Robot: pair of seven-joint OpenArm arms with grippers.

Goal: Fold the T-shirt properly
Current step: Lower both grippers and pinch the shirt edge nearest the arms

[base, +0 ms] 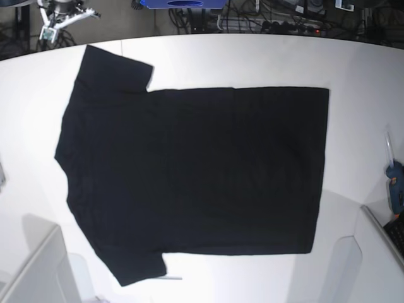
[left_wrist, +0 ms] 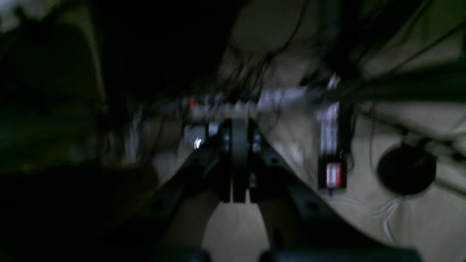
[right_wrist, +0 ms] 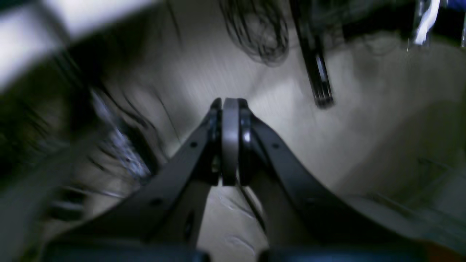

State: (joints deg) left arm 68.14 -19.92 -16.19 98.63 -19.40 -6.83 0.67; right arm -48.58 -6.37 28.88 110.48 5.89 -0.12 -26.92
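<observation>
The black T-shirt [base: 196,170] lies spread flat on the white table [base: 252,57] in the base view, with its sleeves to the left and its hem to the right. Neither arm shows in the base view. In the left wrist view my left gripper [left_wrist: 239,125] is shut with nothing between its fingers. In the right wrist view my right gripper [right_wrist: 230,105] is also shut and empty. Both wrist views are blurred and look at floor and cables, not at the shirt.
A blue tool [base: 396,186] lies at the table's right edge. Cables and a power strip [base: 284,25] run behind the table's far edge. White raised panels stand at the front left [base: 38,265] and front right [base: 379,252].
</observation>
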